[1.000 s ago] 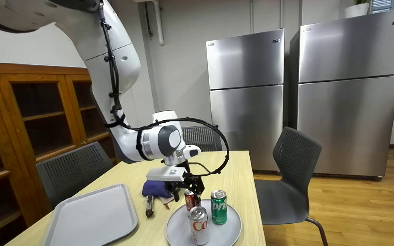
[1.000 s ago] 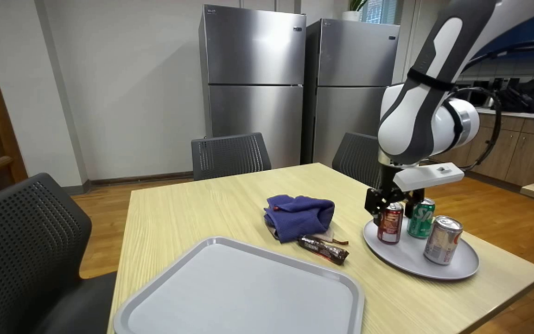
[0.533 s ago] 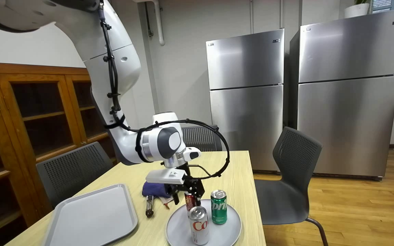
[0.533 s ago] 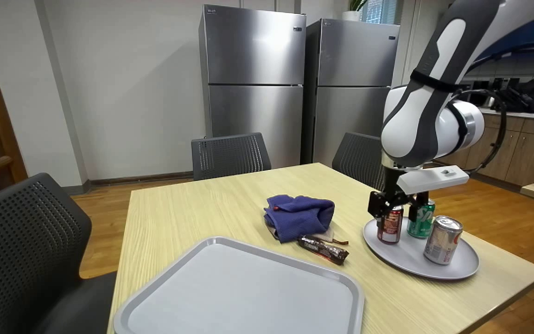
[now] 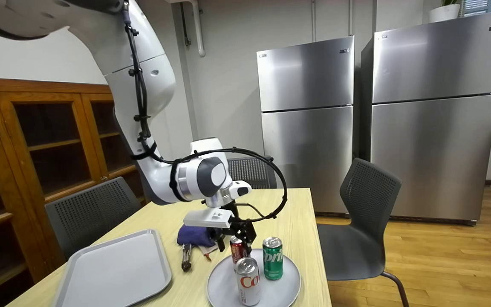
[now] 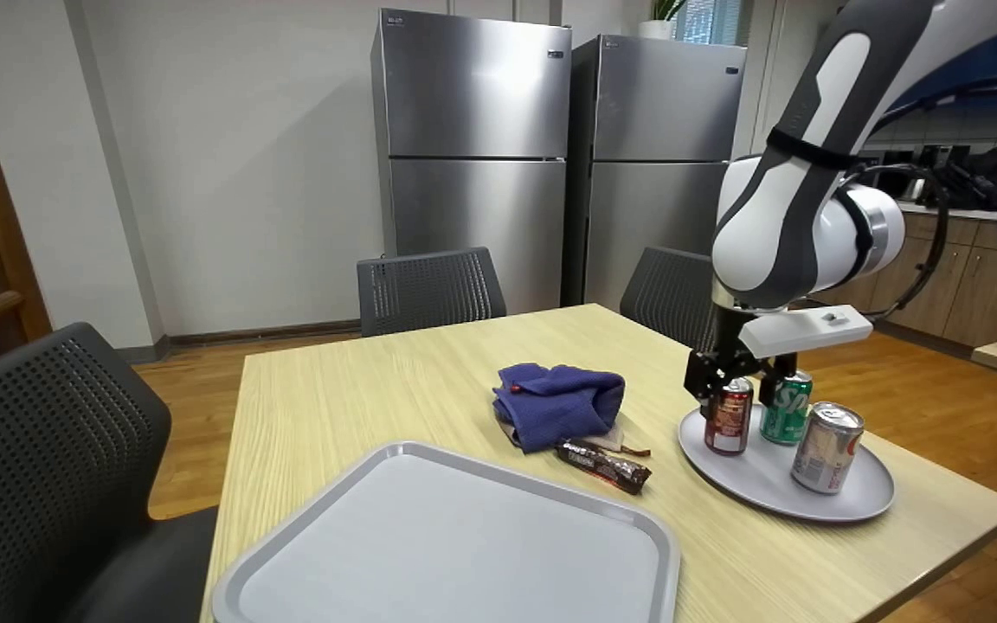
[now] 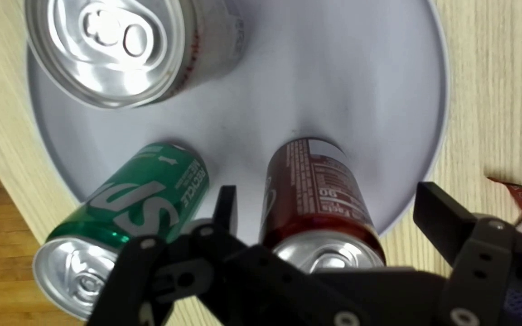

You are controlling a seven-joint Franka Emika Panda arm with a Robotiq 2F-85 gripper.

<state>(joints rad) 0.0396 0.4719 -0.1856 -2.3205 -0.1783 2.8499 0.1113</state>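
I could see the gripper (image 7: 326, 202) straddling the red can (image 7: 317, 194), its jaws wide apart: in the wrist view one finger (image 7: 225, 206) sat at the can's nine o'clock, the other at three, with a gap each side. In an exterior view that can stood upright at ten o'clock on the round plate (image 6: 767, 482), the green can (image 6: 786, 415) at twelve, the silver can (image 6: 826, 452) near five; a wrapped bar (image 6: 604, 467) lay off the plate at nine

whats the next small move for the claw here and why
Probably close the claw gently on the red can: in the wrist view its open fingers stand on either side of the can, with a visible gap at each.
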